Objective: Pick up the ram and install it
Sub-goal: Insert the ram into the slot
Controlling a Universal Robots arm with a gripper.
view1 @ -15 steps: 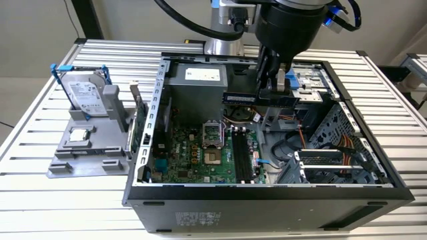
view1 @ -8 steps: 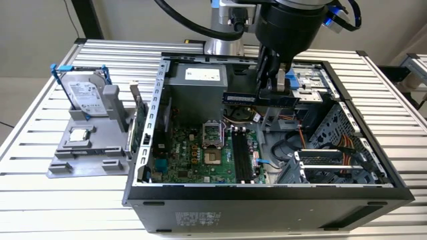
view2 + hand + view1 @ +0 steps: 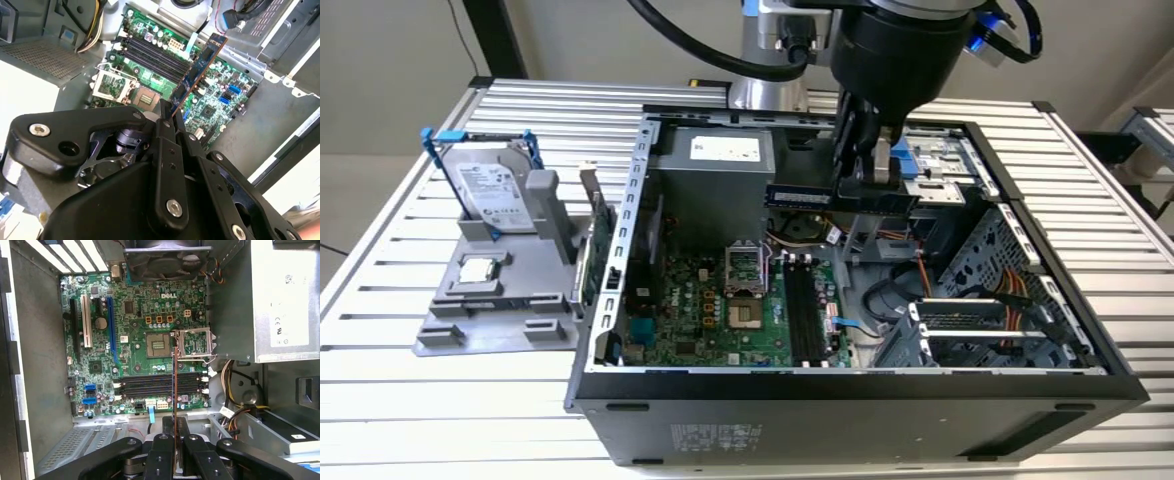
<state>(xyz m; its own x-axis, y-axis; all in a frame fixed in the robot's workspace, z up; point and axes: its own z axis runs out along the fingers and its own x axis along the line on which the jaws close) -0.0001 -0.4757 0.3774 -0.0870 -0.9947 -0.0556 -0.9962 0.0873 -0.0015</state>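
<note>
My gripper (image 3: 865,182) hangs over the open computer case (image 3: 607,300), shut on the ram (image 3: 825,197), a narrow dark blue stick held level above the motherboard (image 3: 707,310). In the second wrist view the ram (image 3: 200,65) juts out from the black fingers (image 3: 165,125) over the board. In the first wrist view the ram (image 3: 173,370) appears edge-on as a thin line, clamped by the gripper (image 3: 173,427), crossing above the black memory slots (image 3: 157,385). Those slots (image 3: 803,310) lie below the ram.
A grey holder (image 3: 494,320) at the exterior view's left carries a silver hard drive in a blue frame (image 3: 494,190) and a small chip (image 3: 478,268). A green card (image 3: 594,250) stands beside the case. Inside are the power supply (image 3: 714,165), cables (image 3: 907,280) and a drive cage (image 3: 987,320).
</note>
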